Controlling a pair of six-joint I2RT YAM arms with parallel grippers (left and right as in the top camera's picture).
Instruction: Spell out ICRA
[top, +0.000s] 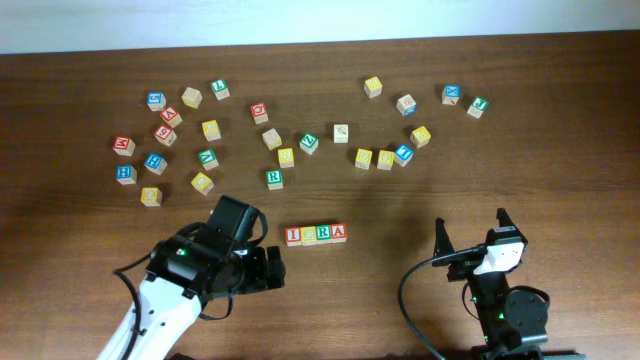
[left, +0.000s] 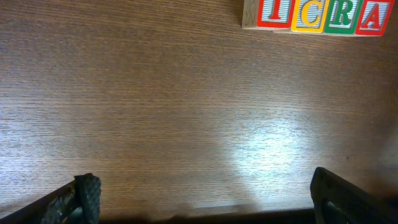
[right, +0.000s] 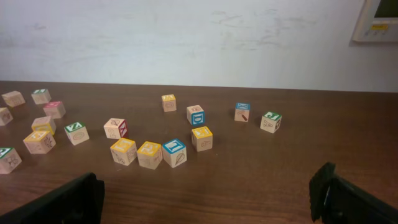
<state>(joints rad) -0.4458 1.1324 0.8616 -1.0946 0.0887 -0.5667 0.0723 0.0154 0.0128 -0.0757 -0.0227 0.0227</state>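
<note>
Overhead first: the row of 4 blocks (top: 316, 235) sits on the table (top: 400, 300) near the front middle, between your 2 arms, and it looks to read I, C, R, A from left to right. The left gripper (top: 271, 270) hangs near the row's left end, a little in front of it and not touching. The right gripper (top: 472, 238) stands well apart on the other side, jaws spread wide with nothing in them. The loose blocks (top: 210, 130) lie scattered across the far half of the table.

Left wrist now: you get the I block (left: 273, 14), C block (left: 306, 15), R block (left: 339, 15) and A block (left: 373, 15) at the top edge, side by side and touching, letters in order. Your fingertips (left: 87, 196) show at the 2 bottom corners, far apart, with only bare wood between them, so that hand is wide and empty.

Right wrist: jaws at the bottom corners, wide, nothing held, looking out over the loose blocks to the wall (right: 186, 37). The word is out of this view.

Handling, as I judge it: these are small wooden cubes, light and stiff, with painted faces that are likely a bit slick. If you must adjust one, pinch its near and far faces, since the sides press against neighbours. Go gently, because a light block slides and could pull the row crooked. To my eye the spelling is done
</note>
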